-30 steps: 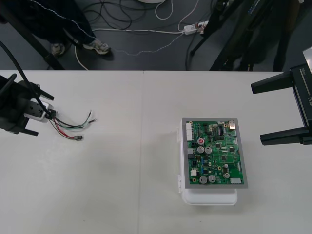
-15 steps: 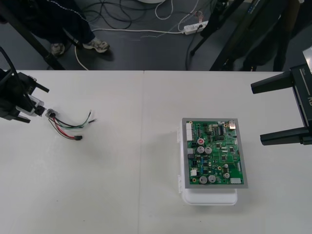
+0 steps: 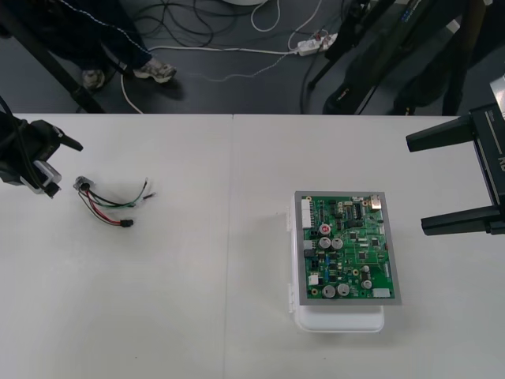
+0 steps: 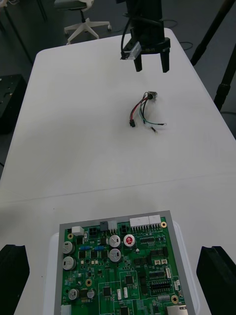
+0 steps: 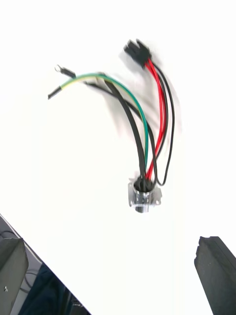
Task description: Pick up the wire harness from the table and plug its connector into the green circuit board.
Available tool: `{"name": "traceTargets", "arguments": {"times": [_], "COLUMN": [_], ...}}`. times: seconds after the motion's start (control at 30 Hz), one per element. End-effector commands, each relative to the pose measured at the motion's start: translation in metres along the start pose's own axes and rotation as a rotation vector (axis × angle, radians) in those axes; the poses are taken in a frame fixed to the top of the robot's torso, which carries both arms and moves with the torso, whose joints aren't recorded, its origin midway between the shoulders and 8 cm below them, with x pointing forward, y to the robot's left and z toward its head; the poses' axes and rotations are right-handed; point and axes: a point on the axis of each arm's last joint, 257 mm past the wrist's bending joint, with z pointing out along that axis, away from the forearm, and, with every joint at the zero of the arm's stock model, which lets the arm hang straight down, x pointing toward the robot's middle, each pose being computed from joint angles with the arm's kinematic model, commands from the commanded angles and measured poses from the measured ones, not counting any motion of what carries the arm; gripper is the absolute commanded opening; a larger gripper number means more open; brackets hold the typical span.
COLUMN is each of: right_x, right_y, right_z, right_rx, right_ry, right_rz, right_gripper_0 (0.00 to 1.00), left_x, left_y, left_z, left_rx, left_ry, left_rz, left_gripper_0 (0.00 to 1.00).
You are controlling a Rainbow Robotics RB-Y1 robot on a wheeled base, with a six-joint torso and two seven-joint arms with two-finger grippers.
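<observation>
The left tool (image 3: pixel 57 167) is no longer sitting over the harness's socket as it was a second ago; it is now standing back toward the desk's far left edge, and the wire harness (image 3: pixel 106 201) is lying free where it was.

The green circuit board (image 3: pixel 347 249) is resting flat on its white base (image 3: pixel 339 320) on the right half of the desk (image 3: pixel 197 300). The base's rim is showing at the board's near edge and left side.

The harness is lying on the left half of the desk, well apart from the board. Its round metal socket (image 5: pixel 142 197) is pointing toward the left tool, with its flange showing. Red, black and green wires are fanning away from it. The thin red and black wires are curving to the small black plug (image 5: pixel 136 50), which is lying on the desk. The green wire and a thicker black one are ending loose beside it.

The left tool's fingers are standing spread wide, gripping nothing, with the socket near them but not touching. The right tool (image 3: pixel 417 184) is waiting at the desk's right edge, just beside the board, its fingers also wide apart and empty.
</observation>
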Motion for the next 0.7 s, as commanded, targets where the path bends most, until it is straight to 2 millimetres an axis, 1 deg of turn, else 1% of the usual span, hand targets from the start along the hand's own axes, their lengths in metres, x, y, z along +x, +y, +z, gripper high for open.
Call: {"name": "traceTargets", "arguments": {"times": [0.03, 0.13, 0.2, 0.27, 0.43, 0.7], "right_x": [-0.002, -0.002, -0.002, -0.002, -0.002, -0.002], "right_y": [-0.004, -0.004, -0.004, -0.004, -0.004, -0.004], "right_z": [-0.010, -0.010, -0.010, -0.010, -0.010, -0.010], "right_rx": [0.030, 0.030, 0.030, 0.030, 0.030, 0.030], "right_ry": [0.032, 0.032, 0.032, 0.032, 0.032, 0.032], "right_rz": [0.023, 0.023, 0.023, 0.023, 0.023, 0.023], "right_gripper_0": [1.00, 1.00, 1.00, 1.00, 1.00, 1.00], "left_x": [0.007, 0.016, 0.019, 0.022, 0.023, 0.030], "left_y": [0.017, 0.016, 0.018, 0.015, 0.014, 0.009], "left_z": [-0.006, -0.003, 0.003, 0.008, 0.020, 0.038], "left_rx": [0.020, 0.047, 0.064, 0.074, 0.069, 0.064], "left_ry": [-0.004, 0.003, 0.000, -0.002, -0.006, 0.021], "left_rz": [0.033, 0.065, 0.092, 0.097, 0.126, 0.190], "left_gripper_0": [1.00, 1.00, 1.00, 1.00, 1.00, 1.00]}}
